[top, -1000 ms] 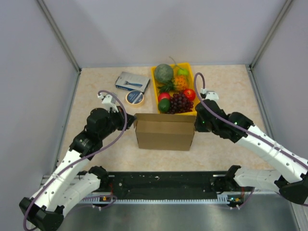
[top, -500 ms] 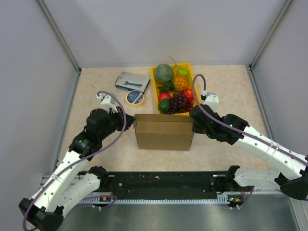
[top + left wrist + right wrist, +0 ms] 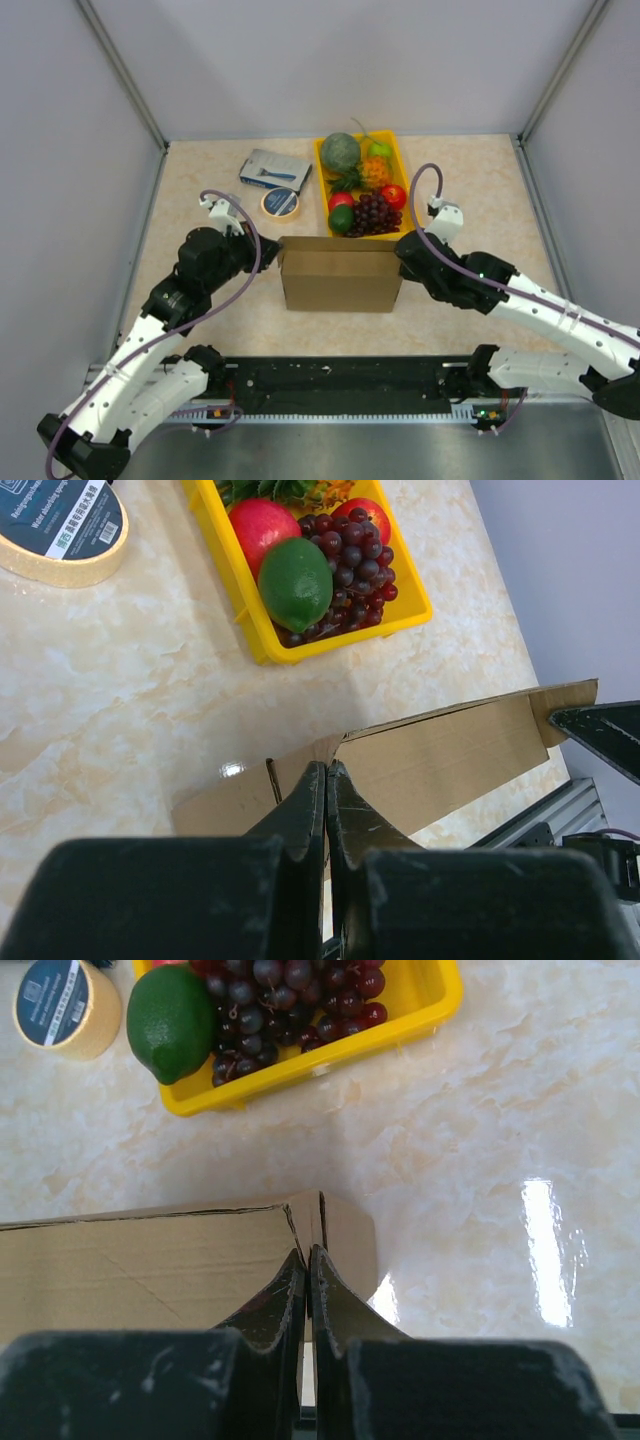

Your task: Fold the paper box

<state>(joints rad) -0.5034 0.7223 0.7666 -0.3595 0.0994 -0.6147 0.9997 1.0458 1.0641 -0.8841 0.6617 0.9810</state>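
Note:
The paper box is a partly folded brown cardboard box held upright in the middle of the table, its broad face toward the arms. My left gripper is shut on its left edge; in the left wrist view the fingers pinch the cardboard at the gripper's tip. My right gripper is shut on its right edge; in the right wrist view the fingers pinch the cardboard at the gripper's tip. The box's far side and underside are hidden.
A yellow fruit tray with melon, grapes, lime and tomato stands just behind the box. A blue-grey packet and a tape roll lie at the back left. Grey walls enclose the table; a black rail runs along the near edge.
My right arm has swung its elbow down and toward the near edge, its wrist staying on the box's right edge. The box and the left arm have barely moved.

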